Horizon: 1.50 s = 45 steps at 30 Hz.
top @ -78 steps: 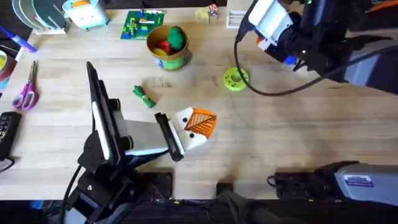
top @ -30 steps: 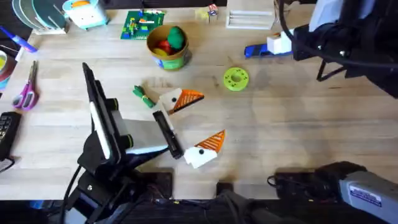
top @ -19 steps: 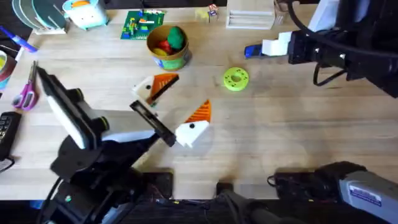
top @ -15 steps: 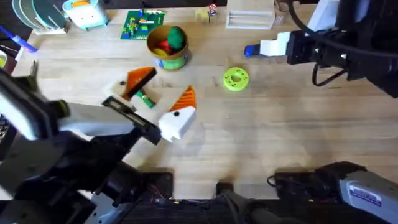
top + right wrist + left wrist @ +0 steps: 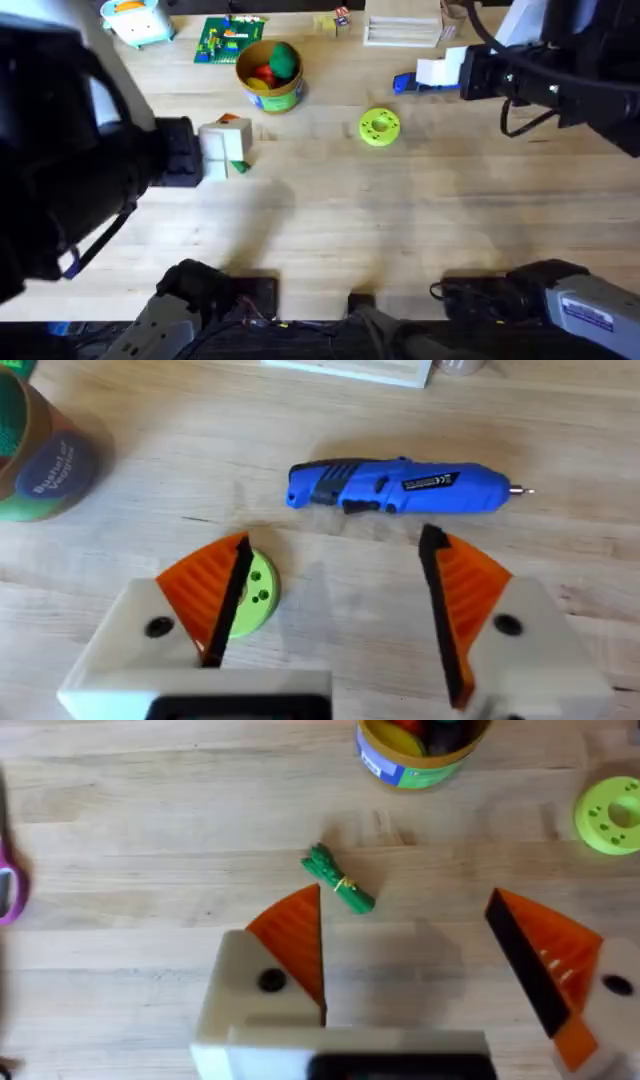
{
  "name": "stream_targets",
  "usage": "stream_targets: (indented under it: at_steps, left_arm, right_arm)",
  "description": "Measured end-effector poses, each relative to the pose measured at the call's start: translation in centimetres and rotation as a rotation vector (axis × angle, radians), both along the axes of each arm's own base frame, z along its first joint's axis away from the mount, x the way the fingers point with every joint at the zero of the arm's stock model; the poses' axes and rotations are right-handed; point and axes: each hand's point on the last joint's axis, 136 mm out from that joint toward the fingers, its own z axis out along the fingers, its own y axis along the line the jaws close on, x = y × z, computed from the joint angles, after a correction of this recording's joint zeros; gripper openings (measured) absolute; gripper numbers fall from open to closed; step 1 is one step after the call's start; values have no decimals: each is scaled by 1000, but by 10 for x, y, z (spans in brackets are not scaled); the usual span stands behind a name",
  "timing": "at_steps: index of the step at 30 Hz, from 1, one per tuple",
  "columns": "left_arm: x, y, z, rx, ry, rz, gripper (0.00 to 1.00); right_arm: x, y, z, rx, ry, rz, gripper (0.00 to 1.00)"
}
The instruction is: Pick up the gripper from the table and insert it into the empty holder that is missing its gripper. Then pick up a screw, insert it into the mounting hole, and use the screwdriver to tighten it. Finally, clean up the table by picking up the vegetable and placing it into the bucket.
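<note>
Pale wood surface point(image 5: 400, 220) carries the bucket point(image 5: 270, 75) with red and green toys inside, the vegetable point(image 5: 339, 881) lying near it, the screwdriver point(image 5: 400, 487) lying flat; left tool point(image 5: 440, 970) and right tool point(image 5: 335, 595) both spread apart, empty.

Pale wood-plank bench point(image 5: 400, 220). On it: round yellowish-tan bucket w/ green base band point(image 5: 270, 88) near far edge, red & green toys inside; flat lime-green disc point(image 5: 379, 128) to its right; chunky blue cylindrical powered screwdriver point(image 5: 400, 487) lying on its side beyond disc; small dark-green leafy toy vegetable point(image 5: 339, 879) near bucket; pink-handled scissors point(image 5: 8, 890) at left.
</note>
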Motion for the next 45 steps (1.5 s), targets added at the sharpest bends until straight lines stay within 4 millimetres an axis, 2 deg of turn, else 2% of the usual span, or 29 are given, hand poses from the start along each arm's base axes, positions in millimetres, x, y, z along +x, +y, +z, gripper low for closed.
stream_targets:
  at_steps: [6, 9, 16, 22, 26, 30, 32, 33, 38, 39, 41, 45]
  left_arm:
    - [19, -13, -22, -13, 124, 3, 990]
    - [27, -7, -38, -59, 194, 107, 990]
    - [60, 18, -95, -167, 406, 371, 990]
    - [69, 33, -146, -264, 573, 542, 990]
    - [79, 30, -177, -305, 624, 571, 990]
    - [88, 21, -198, -350, 665, 562, 990]
    - [85, 18, -206, -359, 701, 567, 897]
    - [83, 18, -209, -359, 718, 568, 815]
    - [76, 17, -220, -350, 776, 585, 151]
    - [74, 17, -219, -351, 778, 587, 47]
    - [75, 17, -219, -355, 777, 588, 18]
    - [72, 17, -219, -353, 789, 591, 22]
  right_arm:
    - [0, 0, 0, 0, 0, 0, 992]
    - [0, 0, 0, 0, 2, 0, 992]
    - [-1, 0, -2, -2, 9, 0, 992]
    - [-1, 0, -2, -2, 9, 0, 992]
    - [-1, 0, -2, -2, 9, 0, 992]
    - [-1, 0, -2, -2, 9, 0, 992]
    - [-1, 0, -2, -2, 9, 0, 992]
    - [-1, 0, -2, -2, 9, 0, 990]
    - [-1, 0, -2, -2, 9, 0, 992]
    - [-1, 0, -2, -2, 9, 0, 992]
    - [-1, 0, -2, -2, 9, 0, 992]
    - [-1, 0, -2, -2, 9, 0, 992]
